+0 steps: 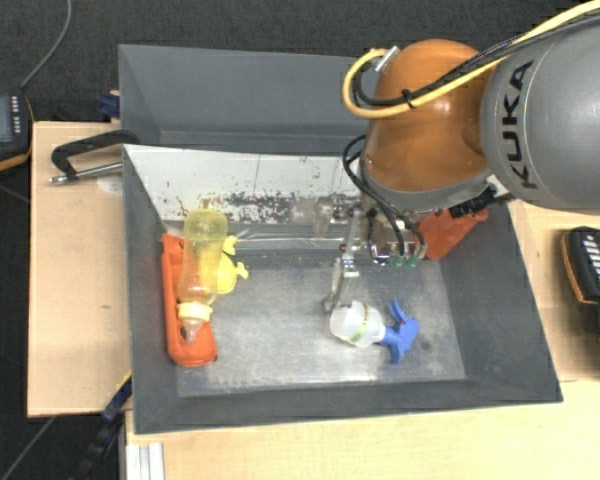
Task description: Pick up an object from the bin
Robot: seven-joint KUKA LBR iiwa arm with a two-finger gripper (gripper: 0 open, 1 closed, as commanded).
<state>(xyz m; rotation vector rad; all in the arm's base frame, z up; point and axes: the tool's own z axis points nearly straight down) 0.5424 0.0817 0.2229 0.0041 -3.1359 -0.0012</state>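
My gripper [368, 276] hangs low over the middle right of the bin, open, with nothing between its fingers. Its long left finger [338, 290] ends just above a small white bottle with a blue trigger-like cap [365, 326], which lies on its side on the bin floor. A red-orange object [450, 230] rests against the right wall, partly hidden under the wrist.
Along the left wall lies a clear yellow bottle [204, 253] with a small yellow piece [232, 270] beside it, both resting against a long orange tool [180, 313]. The orange wrist cover and its cables hang above the bin's back right.
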